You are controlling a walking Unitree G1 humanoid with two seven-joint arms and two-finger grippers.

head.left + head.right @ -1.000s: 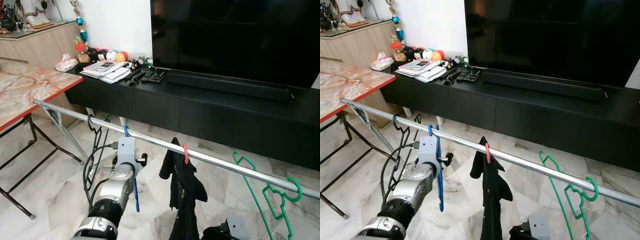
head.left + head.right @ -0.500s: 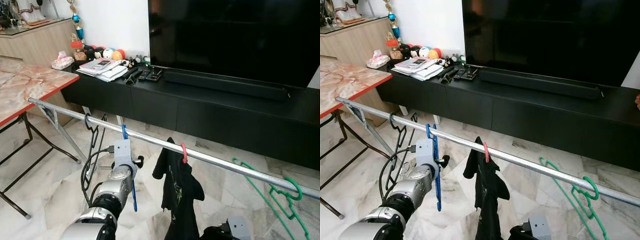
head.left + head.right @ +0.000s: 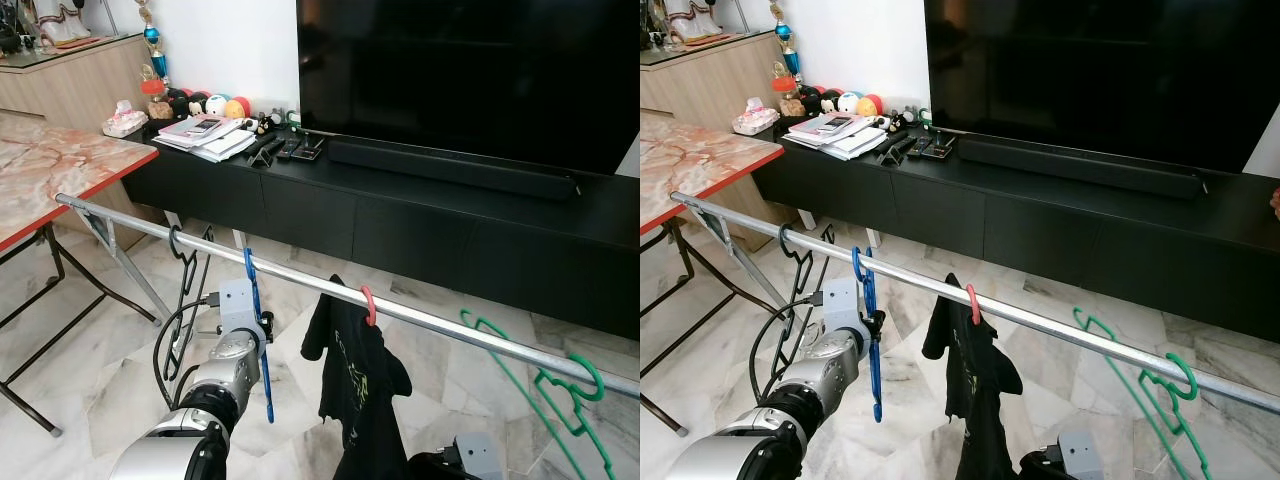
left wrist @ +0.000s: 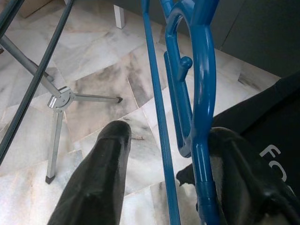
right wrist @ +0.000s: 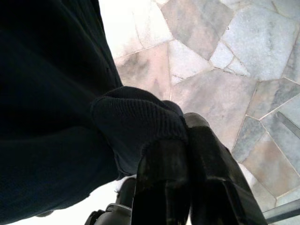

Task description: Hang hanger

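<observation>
Blue hanger [image 3: 258, 340]: plastic, its hook over the metal rail [image 3: 440, 322], its body hanging straight down beside the left arm. Position on the rail: between a black hanger [image 3: 186, 262] nearer the marble-topped table [image 3: 60, 170] and a red-hooked hanger carrying a black garment [image 3: 352, 372]. A green hanger [image 3: 545, 395] hangs well apart, toward the rail's far end.

Left gripper [image 4: 164, 183]: fingers spread apart, one on either side of the blue hanger's frame. One finger [image 4: 101, 178] stands clear of the plastic; the other lies right by it, contact not determinable. Not clamped.

Right gripper [image 5: 187, 168]: low by the garment, fingers pressed together, with dark knitted fabric bunched at their tips; cannot tell whether any cloth is actually pinched.

Step in hand, by judgement: hanging effectively done, the hook seated and the release under way or complete.

Next move calls for: drawing the left gripper back along the line of the frame without snagging it, so that the hook keeps its seat on the rail.
</observation>
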